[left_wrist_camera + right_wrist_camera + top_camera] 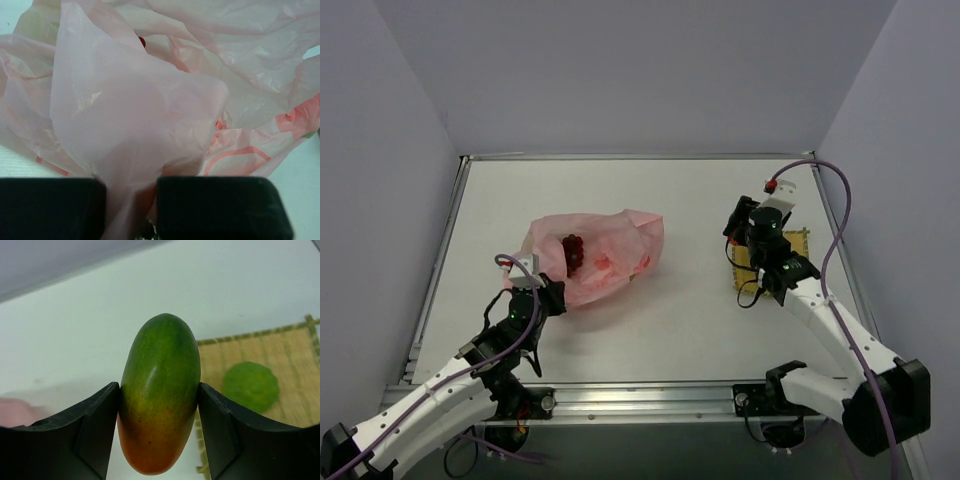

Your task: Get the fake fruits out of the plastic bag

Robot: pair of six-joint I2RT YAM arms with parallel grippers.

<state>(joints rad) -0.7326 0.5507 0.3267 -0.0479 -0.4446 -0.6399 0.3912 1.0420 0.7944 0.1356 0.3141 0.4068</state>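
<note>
The pink plastic bag [605, 250] lies crumpled left of the table's middle. A dark red grape bunch [573, 250] shows through its top. My left gripper [548, 295] is shut on the bag's near left edge; in the left wrist view the bag's film [145, 100] is pinched between the fingers [220, 205]. My right gripper [738, 225] is shut on the orange-red and green mango [160, 390], held above the table just left of the yellow mat [285, 352]. The round lime-green fruit [250, 386] sits on the mat. The pear is not in view.
The yellow woven mat [798, 243] lies at the right, partly hidden under my right arm. Grey walls stand behind and on both sides of the white table [700, 320]. A metal rail [650, 398] runs along the near edge.
</note>
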